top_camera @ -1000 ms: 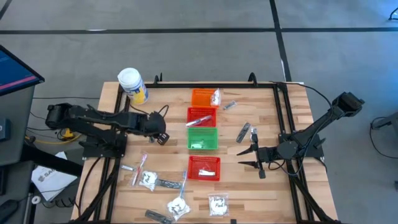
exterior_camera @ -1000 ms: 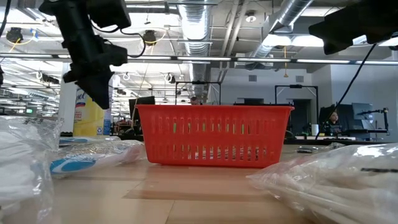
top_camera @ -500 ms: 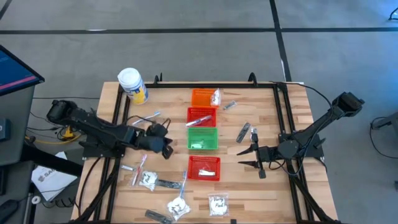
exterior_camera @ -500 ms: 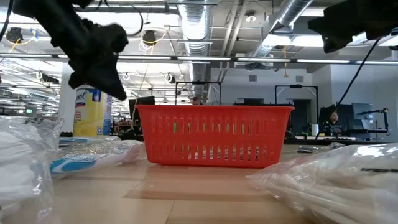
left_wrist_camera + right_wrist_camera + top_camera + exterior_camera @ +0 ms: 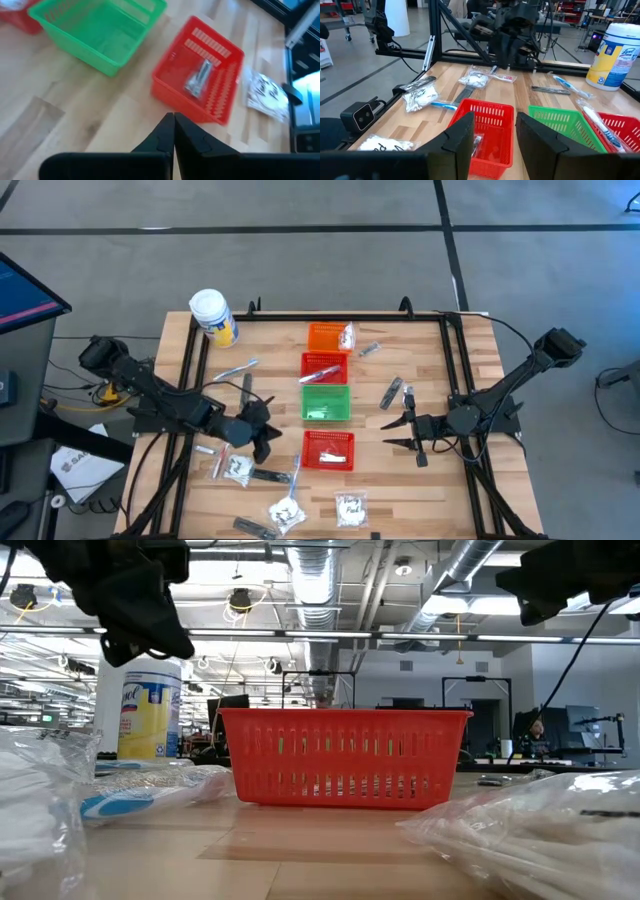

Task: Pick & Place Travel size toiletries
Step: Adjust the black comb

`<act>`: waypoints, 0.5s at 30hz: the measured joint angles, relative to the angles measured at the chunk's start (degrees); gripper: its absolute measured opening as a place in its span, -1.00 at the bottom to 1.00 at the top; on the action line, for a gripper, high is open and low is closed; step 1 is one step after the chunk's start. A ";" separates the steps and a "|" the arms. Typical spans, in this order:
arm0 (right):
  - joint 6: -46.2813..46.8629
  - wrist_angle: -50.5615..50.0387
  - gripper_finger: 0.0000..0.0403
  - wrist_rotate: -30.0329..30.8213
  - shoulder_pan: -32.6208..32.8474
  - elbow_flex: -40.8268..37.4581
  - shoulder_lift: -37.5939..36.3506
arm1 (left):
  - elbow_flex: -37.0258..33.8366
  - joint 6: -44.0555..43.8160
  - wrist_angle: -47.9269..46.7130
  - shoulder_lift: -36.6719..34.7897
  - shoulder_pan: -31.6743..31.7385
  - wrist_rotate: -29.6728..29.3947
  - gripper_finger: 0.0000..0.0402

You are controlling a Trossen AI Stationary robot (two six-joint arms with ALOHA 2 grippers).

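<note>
Left wrist view: silvery tube (image 5: 199, 79) in red basket (image 5: 170, 75).

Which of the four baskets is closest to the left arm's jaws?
The lone red basket nearest the front edge; the orange, other red and green baskets sit stacked in a row behind it.

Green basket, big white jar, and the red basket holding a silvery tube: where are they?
green basket (image 5: 326, 402), high view, on its floor.
white jar (image 5: 207, 306), high view, on its lid.
red basket (image 5: 172, 93), left wrist view, on its side wall.
</note>
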 joint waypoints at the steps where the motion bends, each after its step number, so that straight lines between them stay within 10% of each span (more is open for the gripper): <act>1: 0.02 0.00 -0.32 0.00 0.00 0.00 0.00 | 0.00 -0.04 0.00 0.00 -0.61 -0.01 -1.00; 15: 1.99 0.59 -0.39 -1.45 -0.20 -0.02 1.14 | 0.00 -3.52 -0.33 0.00 -2.14 -2.44 -1.00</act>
